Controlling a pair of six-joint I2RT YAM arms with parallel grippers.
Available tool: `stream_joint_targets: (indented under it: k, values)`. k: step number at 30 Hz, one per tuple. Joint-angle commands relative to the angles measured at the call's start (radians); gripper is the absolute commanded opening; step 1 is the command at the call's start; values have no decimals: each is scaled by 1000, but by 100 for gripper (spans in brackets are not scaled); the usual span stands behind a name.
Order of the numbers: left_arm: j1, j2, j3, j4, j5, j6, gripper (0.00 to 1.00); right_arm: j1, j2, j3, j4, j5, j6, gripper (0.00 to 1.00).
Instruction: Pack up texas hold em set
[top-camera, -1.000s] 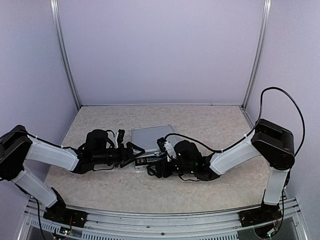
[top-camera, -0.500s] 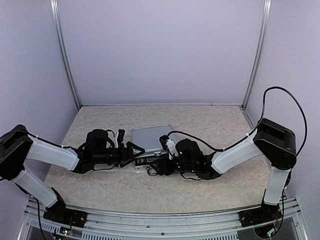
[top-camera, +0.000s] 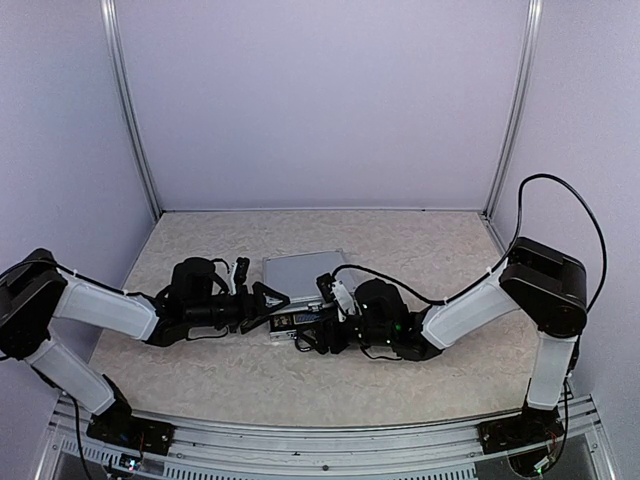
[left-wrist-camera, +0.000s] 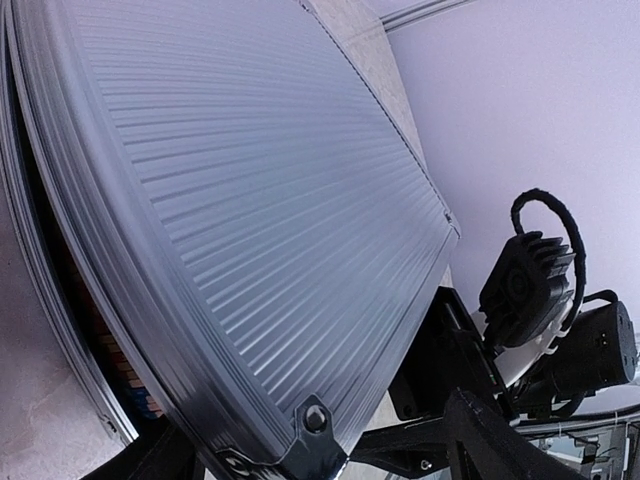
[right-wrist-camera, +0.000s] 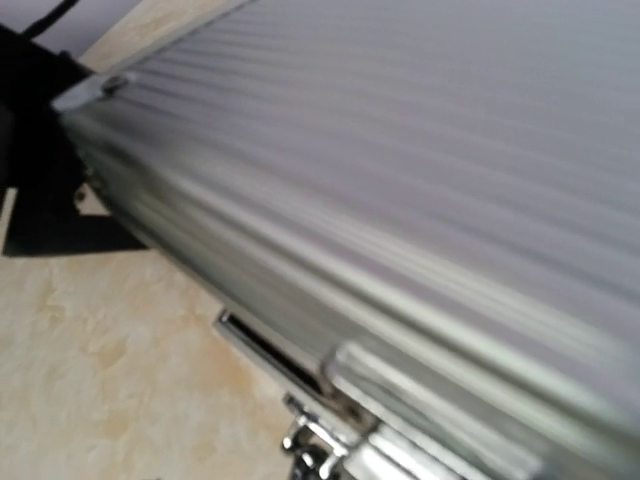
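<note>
Briefcase (top-camera: 305, 272), slightly ajar, sits between left end effector (top-camera: 268, 300), spread around its corner, and right end effector (top-camera: 312, 335), state unclear.

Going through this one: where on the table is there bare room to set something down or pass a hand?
Bare table lies between the case and the back wall, in the far right corner, and along the near edge. It is crowded at the case's near side, where the left gripper and right gripper both sit.
</note>
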Motion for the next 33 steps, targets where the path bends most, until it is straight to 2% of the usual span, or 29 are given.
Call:
stream_joint_targets:
  k: [1, 11, 17, 21, 27, 33]
  values:
    - [5, 14, 24, 64, 19, 10, 81, 4, -34, -46, -27, -76, 1, 67]
    - [4, 38, 9, 97, 24, -2, 81, 10, -68, -52, -73, -76, -18, 67]
    - [6, 50, 10, 100, 18, -5, 81, 7, -110, -17, -187, 63, -45, 67]
    - [6, 52, 9, 120, 25, -19, 81, 8, -89, 43, -247, 102, -90, 68]
    - [14, 17, 29, 87, 27, -9, 81, 9, -41, 131, -364, 104, -161, 68]
    - [21, 4, 39, 71, 28, -2, 81, 13, -1, 160, -418, 44, -216, 68]
